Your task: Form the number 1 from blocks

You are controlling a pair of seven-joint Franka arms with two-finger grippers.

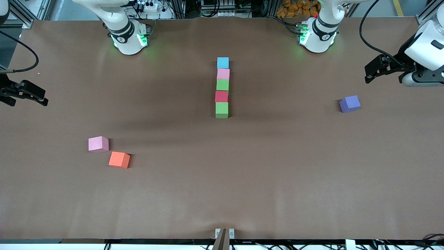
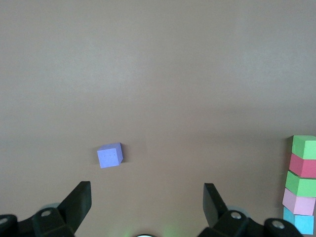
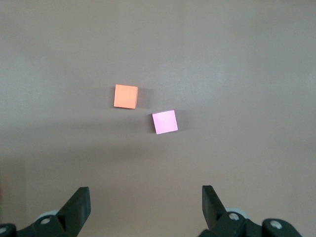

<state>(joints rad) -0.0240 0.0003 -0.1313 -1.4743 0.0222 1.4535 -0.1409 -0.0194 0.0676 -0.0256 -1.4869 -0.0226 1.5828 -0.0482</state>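
Five blocks form a straight touching column mid-table: light blue point(image 1: 223, 63) nearest the bases, then pink point(image 1: 223, 74), green point(image 1: 222, 85), red point(image 1: 221, 96) and green point(image 1: 222, 110). A purple block point(image 1: 349, 103) point(image 2: 109, 156) lies alone toward the left arm's end. Toward the right arm's end, a loose pink block point(image 1: 98, 144) point(image 3: 164, 122) and an orange block point(image 1: 119, 159) point(image 3: 126, 96) sit close together. My left gripper point(image 1: 367, 74) point(image 2: 146, 190) hangs open and empty over that end of the table, near the purple block. At the right arm's end my right gripper point(image 1: 43, 99) point(image 3: 145, 192) is open and empty too.
The brown table cover point(image 1: 222, 180) spreads wide between the column and the loose blocks. Both arm bases point(image 1: 128, 38) point(image 1: 317, 36) stand along the table's edge farthest from the front camera. A small metal clamp point(image 1: 224, 234) sits at the edge nearest it.
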